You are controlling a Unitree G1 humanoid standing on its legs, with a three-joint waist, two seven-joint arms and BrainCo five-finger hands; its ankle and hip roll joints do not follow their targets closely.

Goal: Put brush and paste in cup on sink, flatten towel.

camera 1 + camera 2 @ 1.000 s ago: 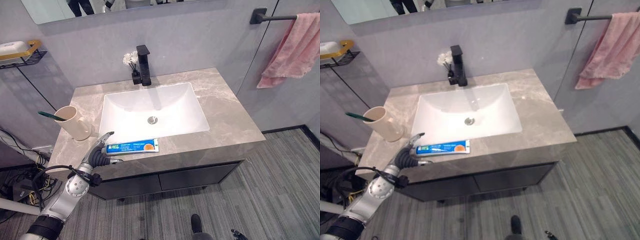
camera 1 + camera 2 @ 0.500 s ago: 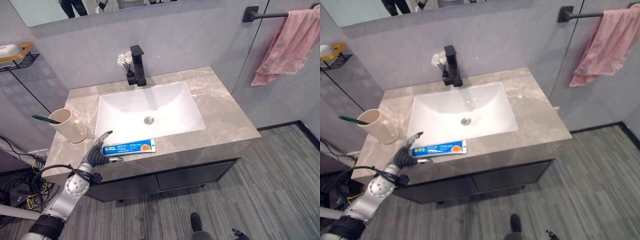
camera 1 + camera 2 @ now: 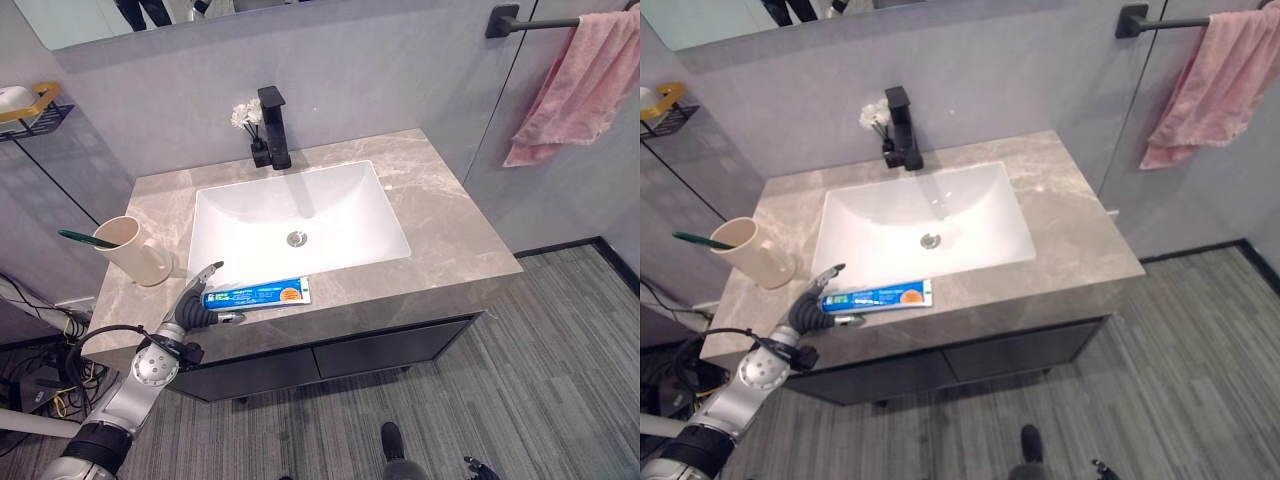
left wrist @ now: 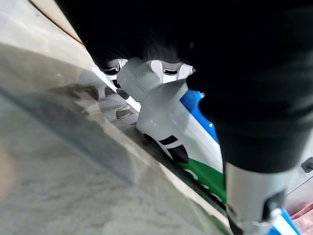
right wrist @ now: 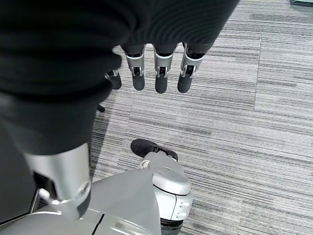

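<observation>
A blue and white toothpaste tube (image 3: 257, 294) lies along the counter's front strip, below the basin, with its white cap (image 4: 139, 81) pointing left. My left hand (image 3: 190, 310) is at that cap end, open. Its fingers (image 4: 167, 68) reach past the cap on the far side and its thumb (image 4: 252, 198) rests by the tube's near side. A cream cup (image 3: 135, 252) stands at the counter's left with a green toothbrush (image 3: 80, 238) in it. A pink towel (image 3: 575, 85) hangs bunched on a black bar (image 3: 520, 20) at the upper right. My right hand (image 5: 159, 73) hangs open above the floor.
A white basin (image 3: 300, 215) is sunk in the grey marble counter (image 3: 460, 230). A black faucet (image 3: 275, 125) and small white flowers (image 3: 243, 113) stand behind the basin. A wire shelf (image 3: 35, 105) juts from the left wall. My own foot (image 3: 392, 440) is on the floor in front.
The whole view has shifted a little, so the camera moved. My left hand stays at the tube's cap end, and the tube lies where it was.
</observation>
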